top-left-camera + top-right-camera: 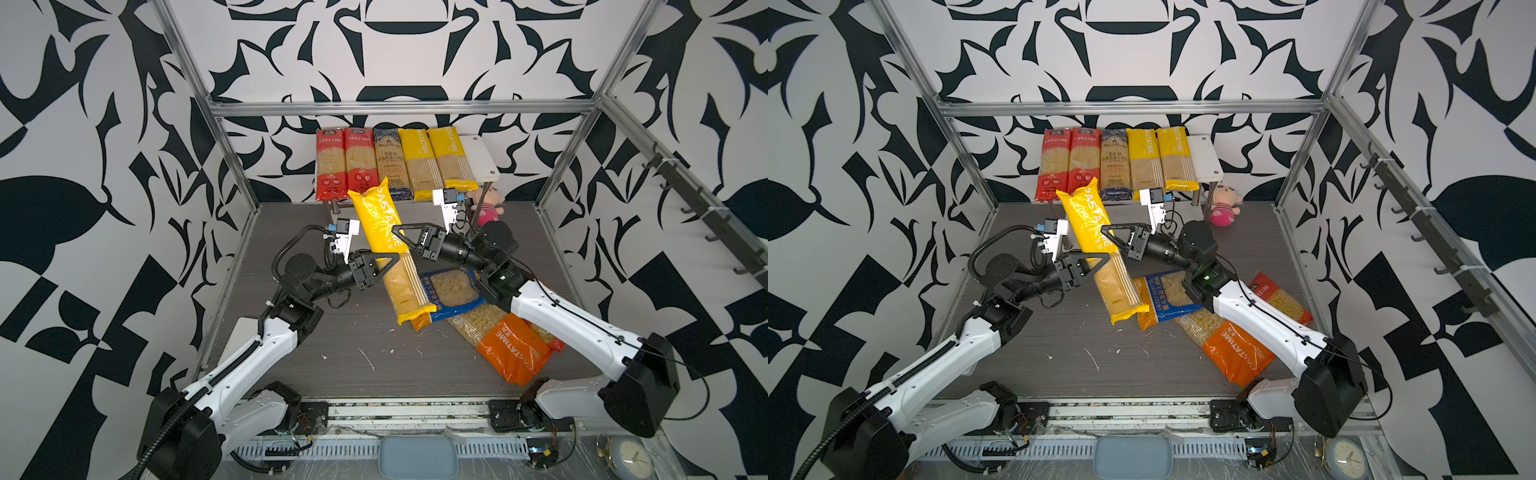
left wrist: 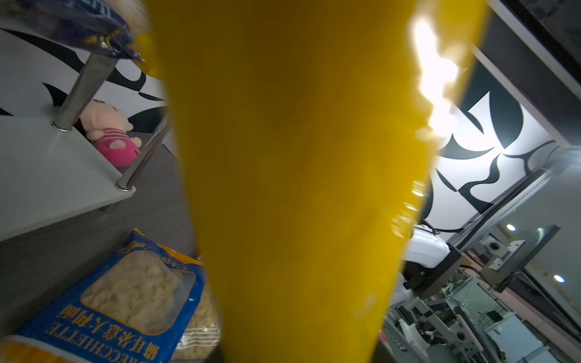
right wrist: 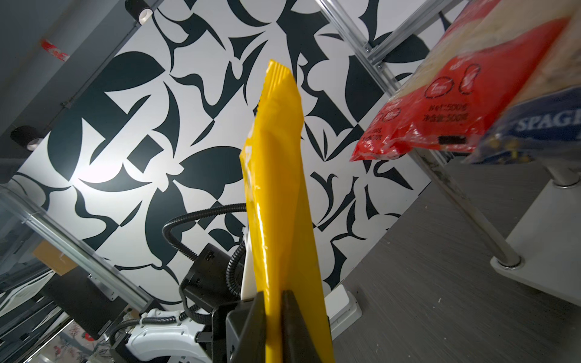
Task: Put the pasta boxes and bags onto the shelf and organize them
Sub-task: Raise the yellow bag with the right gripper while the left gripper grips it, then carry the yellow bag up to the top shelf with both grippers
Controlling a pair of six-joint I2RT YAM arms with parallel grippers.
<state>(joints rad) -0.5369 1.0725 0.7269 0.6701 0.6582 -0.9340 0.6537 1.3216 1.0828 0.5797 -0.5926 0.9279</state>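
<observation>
The yellow spaghetti pack (image 2: pixel 298 188) fills the left wrist view as a close blur. In the top left view the right arm (image 1: pixel 561 316) covers most of the red pasta bag (image 1: pixel 1283 299).

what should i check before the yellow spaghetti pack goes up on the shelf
1. Free slot on the shelf: right end of the top board is bare. ok
2. Right gripper hold: clamped on both sides of the yellow pack. ok
3. Left gripper hold: the pack runs between its jaws, but how tightly is hidden. cannot tell
4. Pack lined up with the slot: tilted, upper end near the red packs, away from the slot. not ok
5. Doll out of the way: beside a shelf post, not on the top board. ok
</observation>
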